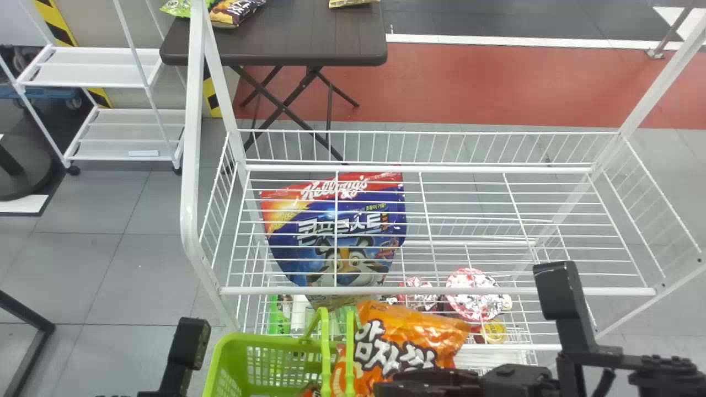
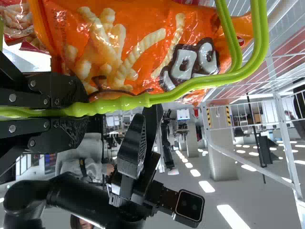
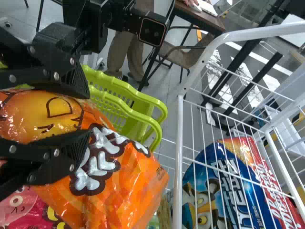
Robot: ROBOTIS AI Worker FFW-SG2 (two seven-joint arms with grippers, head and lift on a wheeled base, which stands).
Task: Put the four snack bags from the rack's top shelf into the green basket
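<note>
Grey floor tiles [image 1: 149, 264] and a red strip [image 1: 496, 82] lie behind the white wire rack [image 1: 419, 291]; at the upper left stands a dark folding table [image 1: 276, 38] with packets on it.

At the lower centre, the right pincer [image 1: 394, 386] has its fingers parted around an orange snack bag [image 1: 413, 331], gripping it. At the lower left, the left pincer [image 1: 186, 347] is closed tight on a handle [image 2: 128, 102] of the green basket [image 1: 227, 358].

The orange snack bag is at the basket's right side, with the upright handles in front of part of it; whether it sits within the rim, I cannot tell. A red packet [image 1: 310, 390] shows inside the basket at the bottom edge.

Farther up, a blue cereal bag [image 1: 325, 259] lies under the rack's upper mesh. Right of it, lower down, are a round red-and-white pack [image 1: 471, 292] and a yellow tub [image 1: 492, 331].
</note>
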